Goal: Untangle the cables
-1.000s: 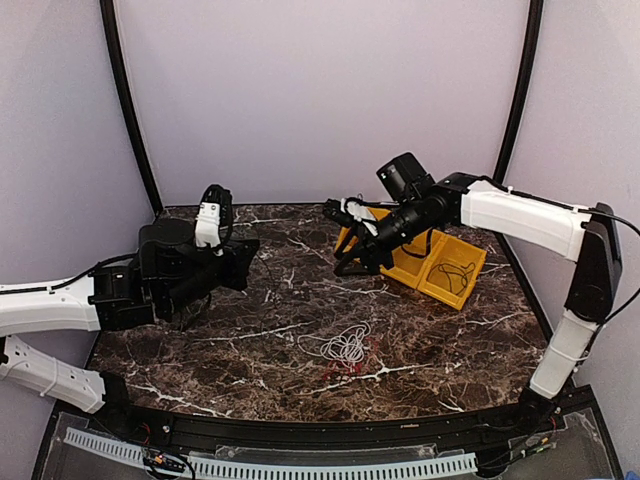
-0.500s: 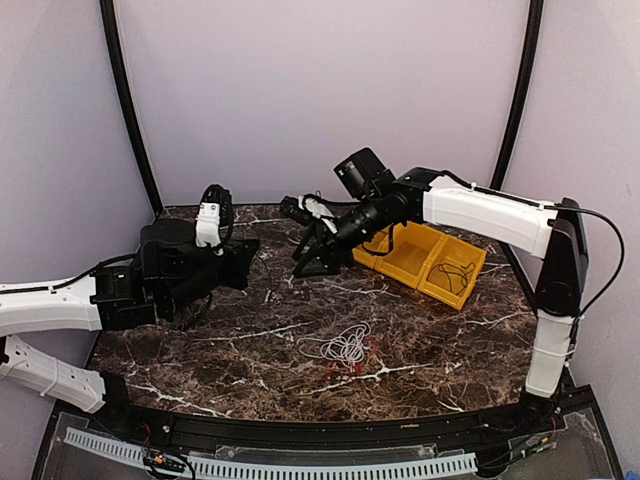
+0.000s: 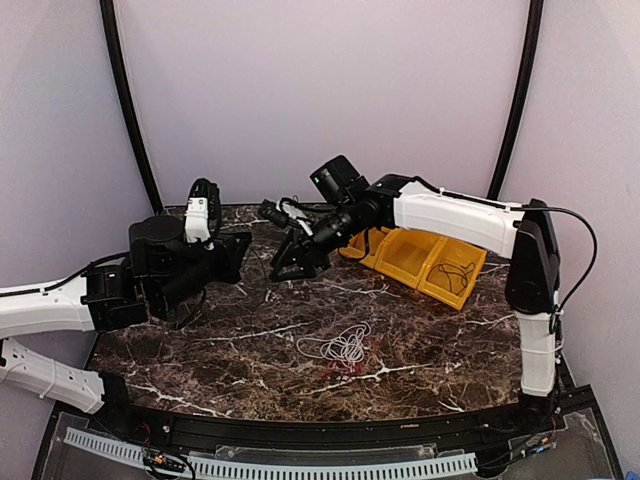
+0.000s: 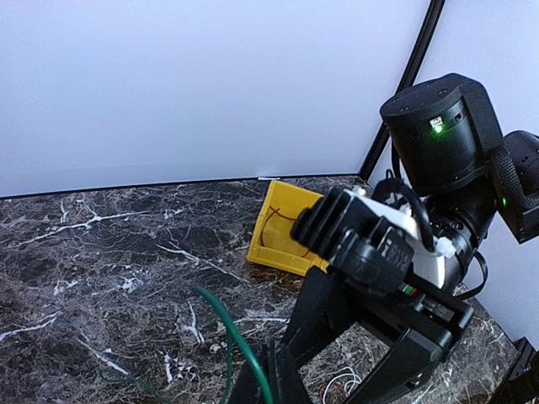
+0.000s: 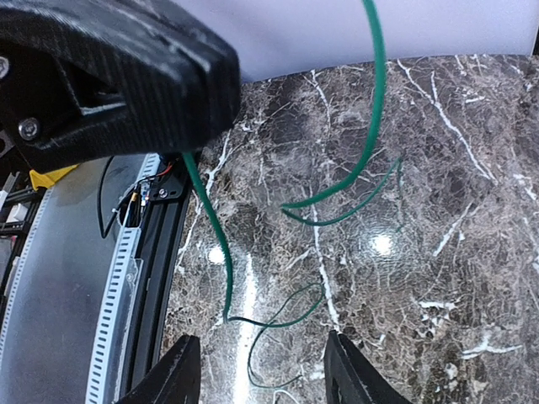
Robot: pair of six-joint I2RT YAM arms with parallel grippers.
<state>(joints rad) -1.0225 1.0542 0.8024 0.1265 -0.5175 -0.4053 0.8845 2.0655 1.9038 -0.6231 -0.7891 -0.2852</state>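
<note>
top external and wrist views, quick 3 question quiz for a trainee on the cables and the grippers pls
1. What colour is the thin cable hanging from the shut left gripper?
2. True or false: the right gripper is clamped on that thin cable.
3. Where is the white cable coil? A in the left gripper; B in the right gripper; C on the marble table.
Key: 1 green; 2 false, its jaws stand open; 3 C.

right hand (image 3: 292, 262): swung left off the bin (image 3: 405, 262), now close to left hand (image 3: 232, 252)
right arm (image 3: 450, 215): stretched further across
left hand: nudged slightly left
</note>
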